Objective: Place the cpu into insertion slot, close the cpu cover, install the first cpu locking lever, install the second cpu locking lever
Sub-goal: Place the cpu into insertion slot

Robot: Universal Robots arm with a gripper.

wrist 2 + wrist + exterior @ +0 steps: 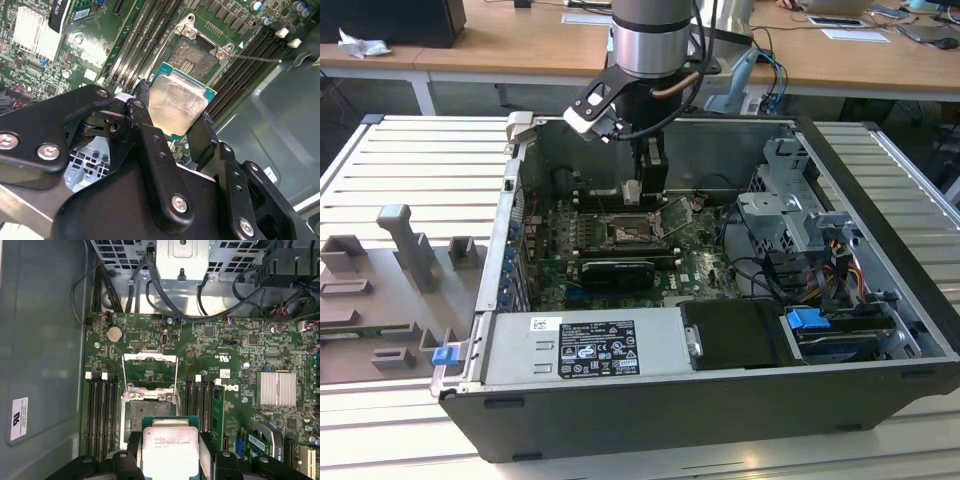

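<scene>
Pale slatted metal tabletop [390, 160] up front, wooden desks [500, 50] with scattered papers [855, 35] behind.

cpu [180, 100]: pale silver (teal edge) | pincer [173, 111]: black | board [240, 355]: green

Place: a robotics lab set in an office-like room.
Worktop: slatted metal worktop [400, 150] carrying an open computer case [670, 425] and grey fixture blocks [410, 245].
Background: wooden desks [520, 50] strewn with papers [855, 35].
</scene>
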